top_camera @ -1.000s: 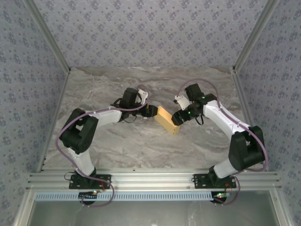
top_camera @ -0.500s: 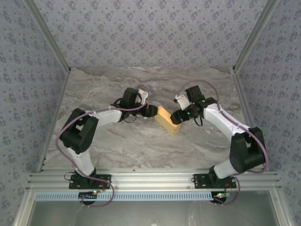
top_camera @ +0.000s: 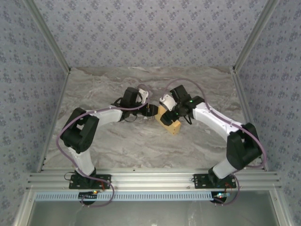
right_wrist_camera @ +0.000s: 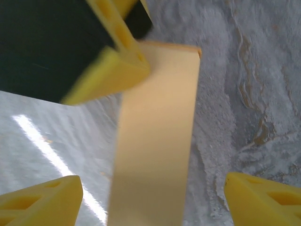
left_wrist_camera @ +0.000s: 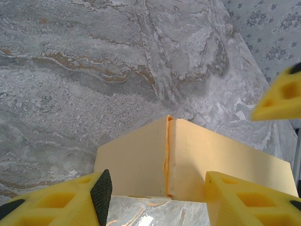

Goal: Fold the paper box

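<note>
Swinging inward over the last second, the right arm has carried the right gripper (top_camera: 170,115) from beside the right-hand end of the paper box (top_camera: 174,126) to a spot over its middle. The left gripper (top_camera: 151,111) and the box have kept their places.

Seen from the right wrist, the box runs as a narrow yellow-orange band straight between the right gripper's fingers. Bare surface (top_camera: 117,141) shows on both sides of it, so these jaws stand wide apart and touch nothing. At the band's far end, ahead of this gripper, a yellow and black finger of the left gripper lies against the card.

From the left wrist, the box lies just ahead of the left gripper. It shows two flat faces that meet at an upright seam, and it rests on the marbled surface. The left fingers flank its near end and stand partly apart. Whether they pinch the card or only lie alongside it cannot be told. A yellow fingertip of the right gripper shows above the box's far side.
</note>
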